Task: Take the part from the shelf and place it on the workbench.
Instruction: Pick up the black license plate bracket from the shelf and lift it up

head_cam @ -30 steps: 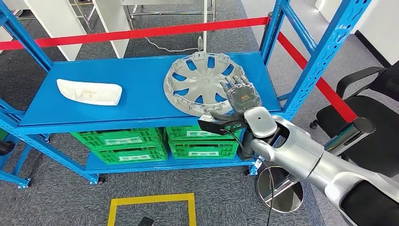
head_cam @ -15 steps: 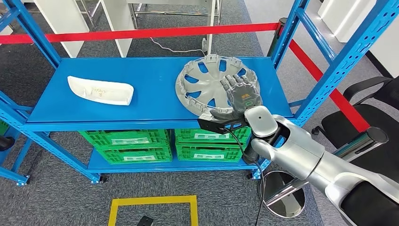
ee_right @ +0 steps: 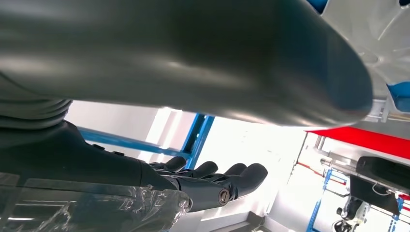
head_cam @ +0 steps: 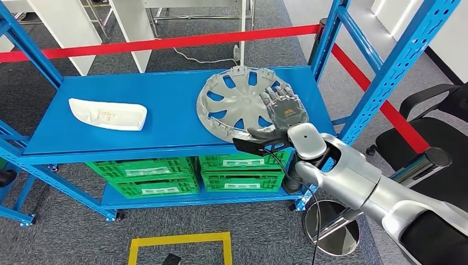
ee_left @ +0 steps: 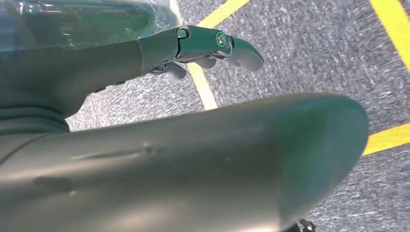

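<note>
on blue shelf (head_cam: 165, 105): hubcap (head_cam: 237, 102), grey carpet (head_cam: 72, 232) below

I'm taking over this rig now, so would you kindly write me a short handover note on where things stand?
Right robot hand: fingers spread, held in the air above the grey hubcap, no grasp closed yet.
Left robot hand: hanging over the floor, holding nothing.
Hubcap lies at the right end of the blue shelf; a white part lies at the left end.
Done: reach to the hubcap.
Left: grip it, lift it, place it on the workbench.
</note>
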Motion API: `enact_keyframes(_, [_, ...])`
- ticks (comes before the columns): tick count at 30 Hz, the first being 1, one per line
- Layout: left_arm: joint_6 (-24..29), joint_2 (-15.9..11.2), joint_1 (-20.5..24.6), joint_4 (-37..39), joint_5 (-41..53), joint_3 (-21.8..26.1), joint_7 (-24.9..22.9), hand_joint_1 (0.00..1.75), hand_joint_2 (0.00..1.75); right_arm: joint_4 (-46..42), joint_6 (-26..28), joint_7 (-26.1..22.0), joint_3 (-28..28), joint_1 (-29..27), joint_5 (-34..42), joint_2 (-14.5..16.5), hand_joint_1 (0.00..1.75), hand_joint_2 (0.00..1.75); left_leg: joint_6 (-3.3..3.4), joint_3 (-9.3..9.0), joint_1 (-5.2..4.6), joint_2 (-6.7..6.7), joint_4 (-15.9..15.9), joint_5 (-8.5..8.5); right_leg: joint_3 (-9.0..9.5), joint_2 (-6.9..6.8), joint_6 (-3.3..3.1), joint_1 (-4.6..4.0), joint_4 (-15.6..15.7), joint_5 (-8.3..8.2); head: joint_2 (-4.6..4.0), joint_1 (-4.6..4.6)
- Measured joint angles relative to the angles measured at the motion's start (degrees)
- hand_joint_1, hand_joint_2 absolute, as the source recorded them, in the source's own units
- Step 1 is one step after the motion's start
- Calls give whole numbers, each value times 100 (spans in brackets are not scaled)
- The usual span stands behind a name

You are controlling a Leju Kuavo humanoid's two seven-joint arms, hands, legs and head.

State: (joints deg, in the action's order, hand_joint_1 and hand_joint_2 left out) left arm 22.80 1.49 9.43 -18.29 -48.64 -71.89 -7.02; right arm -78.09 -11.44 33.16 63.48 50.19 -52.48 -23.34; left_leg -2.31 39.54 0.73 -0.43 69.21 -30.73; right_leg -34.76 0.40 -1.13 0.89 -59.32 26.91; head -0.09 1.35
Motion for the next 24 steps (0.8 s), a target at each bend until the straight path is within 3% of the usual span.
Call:
enact_keyframes(2, [0, 2, 7, 0, 1, 0, 0, 0, 0, 0, 0, 0, -2, 5, 1, -1, 0, 0, 20, -309, -5, -3, -681, 306, 50, 5, 57, 2, -7, 48, 0, -6])
enact_keyframes(3, [0, 3, 11, 0, 1, 0, 0, 0, 0, 0, 1, 0, -4, 9, 4, -2, 0, 0, 58, -399, -13, -4, -864, 329, 53, 7, 91, -5, -9, 57, 0, -7])
enact_keyframes(6, [0, 5, 7, -1, 2, 0, 0, 0, 0, -1, 1, -1, -11, 11, 19, -4, 0, 0, 207, -457, -28, -8, -995, 275, 42, 8, 193, -17, 17, 55, 0, -2])
enact_keyframes(8, [0, 7, 7, -1, 2, 1, 0, 0, 0, -2, 2, -1, -20, 16, 24, -8, 0, 0, 280, -474, -10, -8, -1016, 279, -5, 0, 243, -13, -111, 156, 0, 15])
enact_keyframes(9, [1, 7, 13, -1, 3, 2, 0, 0, 0, -2, 2, -1, -25, 21, 26, -10, 0, 0, 311, -488, -1, -8, -1027, 277, -112, -4, 259, -12, -344, 284, 0, 34])
enact_keyframes(11, [1, 7, 18, 0, 3, 2, 0, 0, 0, -2, 2, 0, -25, 21, 27, -14, 0, 0, 354, -505, -17, -8, -1026, 257, -495, -7, 267, -13, -1096, 596, 0, 70])
enact_keyframes(12, [1, 7, 16, 0, 3, 2, 0, 0, 0, -2, 1, 0, -21, 13, 27, -14, 0, 0, 368, -515, -31, -8, -1025, 246, -693, -7, 263, -15, -1443, 691, 0, 80])
enact_keyframes(13, [0, 7, 13, 0, 3, 2, 0, 0, 0, -1, 0, 0, -18, 4, 28, -14, 0, 0, 380, -528, -47, -8, -1024, 233, -817, -7, 249, -20, -1619, 675, 0, 82])
enact_keyframes(14, [0, 6, 10, 0, 3, 2, 0, 0, 0, -1, 0, 0, -17, -3, 28, -14, 0, 0, 387, -547, -63, -9, -1022, 219, -836, -7, 224, -28, -1577, 553, 0, 85])
enact_keyframes(15, [0, 5, 9, 0, 4, 2, 0, 0, 0, 0, 0, 0, -17, -6, 28, -14, 0, 0, 390, -575, -80, -12, -1022, 199, -747, -7, 187, -42, -1319, 338, 0, 87])
enact_keyframes(16, [0, 5, 10, -1, 6, 2, 0, 0, 0, 0, 1, 0, -20, -3, 28, -14, 0, 0, 388, -608, -93, -15, -1022, 175, -589, -7, 140, -62, -923, 98, 0, 90])
enact_keyframes(18, [1, 8, 19, -2, 10, 3, 0, 0, 0, 1, 3, 0, -25, 11, 28, -14, 0, 0, 357, -634, -107, -19, -1020, 137, -298, -9, 60, -113, -272, -156, 0, 75])
enact_keyframes(21, [-3, 13, 27, -3, 14, 3, 0, 0, 0, 1, 5, 0, -27, 27, 28, -13, 0, 0, 271, -613, -94, -11, -1021, 121, -200, -1, 19, -164, -24, -131, 0, 61])
enact_keyframes(24, [-5, 13, 30, -4, 19, 3, 0, 0, 0, 2, 7, 0, -29, 28, 28, -13, 0, 0, 206, -534, -98, 2, -784, -41, -130, -10, -36, -112, 59, -138, 0, 55])
